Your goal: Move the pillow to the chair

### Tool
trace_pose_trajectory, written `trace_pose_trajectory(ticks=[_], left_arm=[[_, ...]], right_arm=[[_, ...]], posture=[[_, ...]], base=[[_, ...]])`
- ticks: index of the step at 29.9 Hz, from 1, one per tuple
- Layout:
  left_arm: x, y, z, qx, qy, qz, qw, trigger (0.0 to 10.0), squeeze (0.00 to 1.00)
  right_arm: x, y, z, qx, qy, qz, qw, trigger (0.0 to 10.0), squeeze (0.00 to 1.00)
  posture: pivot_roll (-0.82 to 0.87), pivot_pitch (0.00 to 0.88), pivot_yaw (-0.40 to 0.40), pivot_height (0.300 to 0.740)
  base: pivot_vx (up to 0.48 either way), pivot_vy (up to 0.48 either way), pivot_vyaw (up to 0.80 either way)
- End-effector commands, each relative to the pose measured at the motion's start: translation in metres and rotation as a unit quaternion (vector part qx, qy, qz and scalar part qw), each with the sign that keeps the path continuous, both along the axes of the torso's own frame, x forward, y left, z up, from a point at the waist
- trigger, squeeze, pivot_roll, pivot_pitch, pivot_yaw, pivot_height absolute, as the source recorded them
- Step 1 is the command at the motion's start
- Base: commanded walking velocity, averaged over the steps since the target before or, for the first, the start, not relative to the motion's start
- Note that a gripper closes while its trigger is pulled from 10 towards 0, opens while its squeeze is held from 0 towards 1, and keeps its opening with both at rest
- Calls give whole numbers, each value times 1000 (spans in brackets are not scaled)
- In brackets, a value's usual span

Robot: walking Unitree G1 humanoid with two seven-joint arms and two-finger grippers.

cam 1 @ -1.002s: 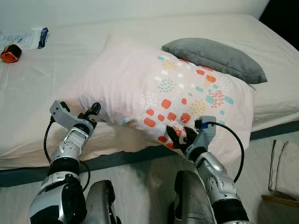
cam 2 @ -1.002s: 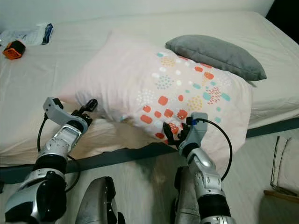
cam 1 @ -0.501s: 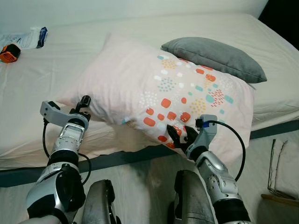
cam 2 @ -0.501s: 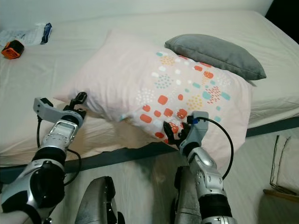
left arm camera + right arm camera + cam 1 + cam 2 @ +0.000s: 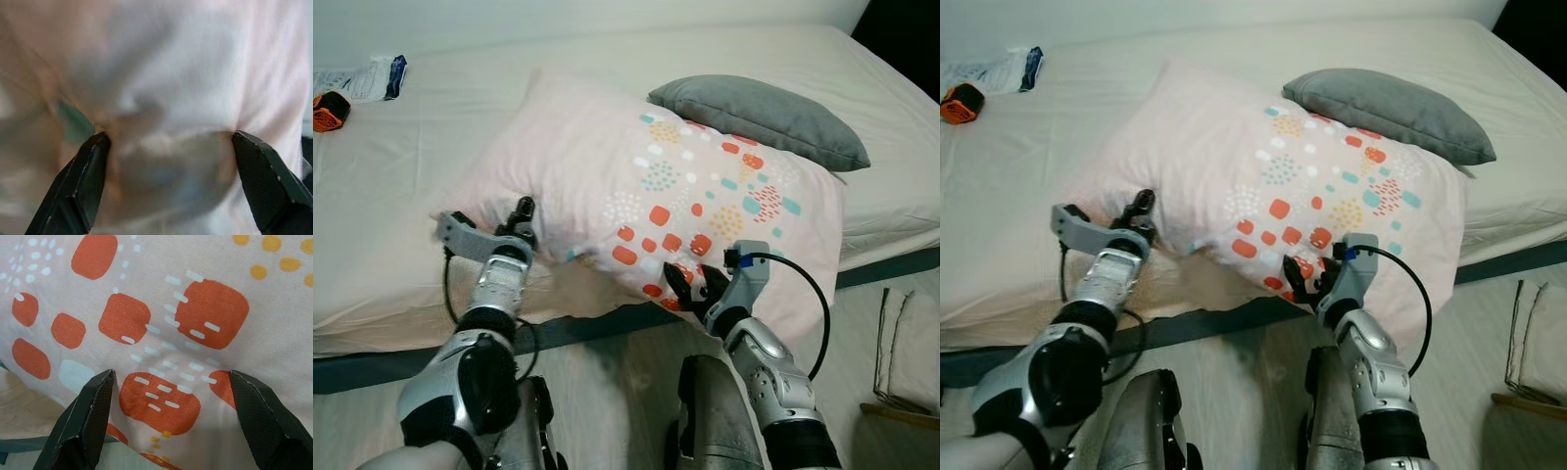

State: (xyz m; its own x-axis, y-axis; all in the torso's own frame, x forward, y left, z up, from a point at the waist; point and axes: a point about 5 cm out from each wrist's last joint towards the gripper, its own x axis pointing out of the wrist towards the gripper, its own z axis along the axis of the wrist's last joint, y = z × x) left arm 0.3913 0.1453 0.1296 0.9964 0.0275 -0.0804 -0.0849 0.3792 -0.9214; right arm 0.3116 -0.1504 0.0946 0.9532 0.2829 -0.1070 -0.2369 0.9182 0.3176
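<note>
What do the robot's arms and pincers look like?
Both arms are shiny silver with black joints. The left pincer and the right pincer each have two long black fingers. A grey block sits by each wrist; the right one has a small blue part. A black cable loops beside each arm.

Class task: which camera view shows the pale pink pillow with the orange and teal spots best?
The left eye view: the whole pale pink spotted pillow lies on the bed there. The right eye view matches it. The wrist views give only close fabric between each hand's open fingers.
</note>
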Motion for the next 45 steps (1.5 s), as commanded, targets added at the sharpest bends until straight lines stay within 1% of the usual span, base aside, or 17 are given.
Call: trace_pose_trajectory(ticks=[1,3,6,8,11,16,17,18,19,20,21,25,26,31,32,37,45], left_arm=[[-1,-7,-4,-1,10,-12,1000,10000,0],[3,-20,5,-28,2,-17,999,10000,0],[5,-25,9,-31,0,-20,999,10000,0],[6,-30,14,-29,-2,-22,999,10000,0],[9,-38,22,3,-2,-27,1000,10000,0],[10,-36,22,10,8,-12,1000,10000,0],[10,-31,21,13,16,3,1000,10000,0],[10,-31,21,13,16,3,1000,10000,0],[9,-24,19,24,27,18,999,10000,0],[9,-24,19,24,27,18,999,10000,0],[8,-10,14,32,42,48,997,627,0],[6,0,12,28,48,69,996,627,0],[6,6,11,25,48,79,995,0,0],[4,16,10,32,48,95,994,0,0],[4,21,10,40,48,104,993,0,0],[4,27,12,48,38,110,992,0,0],[2,46,15,99,5,105,990,0,0]], right_arm=[[-4,1,-7,3,19,-1,1000,10000,0],[-4,2,-7,5,16,-2,1000,10000,0],[-4,2,-6,5,16,-2,1000,10000,0],[-4,3,-6,5,15,-2,1000,10000,0],[-6,4,-6,6,13,-5,1000,10000,0],[-6,3,-6,6,12,-7,1000,10000,0],[-6,3,-6,5,11,-9,1000,10000,0],[-6,3,-6,5,11,-9,1000,10000,0],[-6,3,-6,5,11,-10,1000,10000,0],[-6,3,-6,5,11,-10,1000,10000,0],[-5,3,-5,7,10,-13,1000,10000,0],[-5,3,-5,10,10,-16,1000,10000,0],[-5,3,-5,10,9,-16,1000,10000,0],[-5,3,-5,12,8,-18,1000,10000,0],[-5,4,-5,12,6,-19,1000,10000,0],[-3,5,-5,12,4,-18,1000,10000,0],[0,2,-2,19,-8,-24,1000,10000,0]], posture=[[-88,270,7,560],[-100,263,19,560],[-104,264,20,560],[-106,264,25,560],[-110,262,31,560],[-110,260,33,560],[-108,261,33,560],[-108,261,33,560],[-106,263,35,560],[-106,263,35,560],[-106,261,39,560],[-106,261,39,560],[-99,264,39,560],[-95,263,38,560],[-90,262,37,560],[-80,258,35,560],[-74,244,37,560]], base=[[0,0,0],[0,0,0],[0,0,0],[0,0,0],[0,0,0],[0,0,0],[0,0,0],[0,0,0],[0,0,0],[0,0,0],[0,0,0],[0,0,0],[0,0,0],[0,0,0],[0,0,0],[0,0,0],[0,0,0]])
